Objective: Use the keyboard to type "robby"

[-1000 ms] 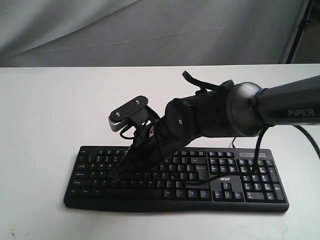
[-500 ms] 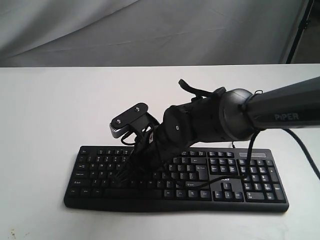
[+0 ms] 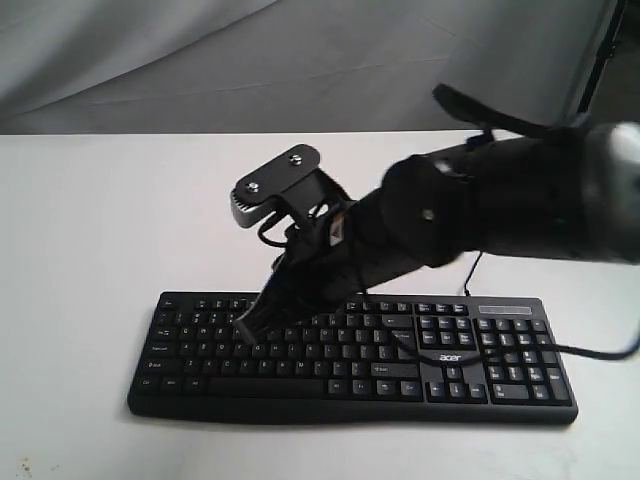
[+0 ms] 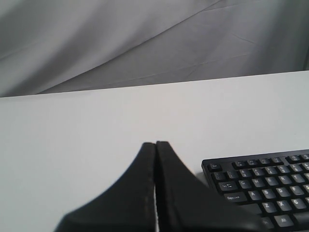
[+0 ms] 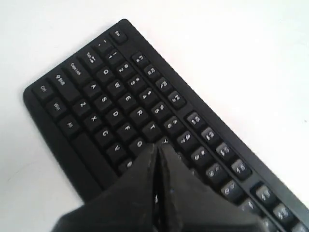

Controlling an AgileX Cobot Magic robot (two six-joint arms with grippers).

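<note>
Since 0.5 s ago the right arm (image 3: 470, 215) has lifted and pulled back: its wrist camera (image 3: 277, 186) sits higher, and the right gripper (image 3: 243, 330) has left the lower key rows for a spot higher up the keyboard (image 3: 500, 350). The keyboard itself has not shifted. It lies on the white table (image 3: 100, 220), near the front edge in the exterior view, long side across, number pad at the right end.

The arm reaches in from the right, across the middle, and slants down to the left part of the letter block. In the right wrist view the right gripper (image 5: 157, 147) has its 2 fingers pressed together with nothing between them. Its tip is over the letter keys of the keyboard (image 5: 96, 96), just past R and F. Whether it touches a key I cannot tell.

The left gripper (image 4: 155, 144) is likewise closed and empty. It hangs over bare table, with the Esc end of the keyboard (image 4: 251, 179) near it to one side. Grey cloth (image 3: 300, 60) hangs behind the table.
</note>
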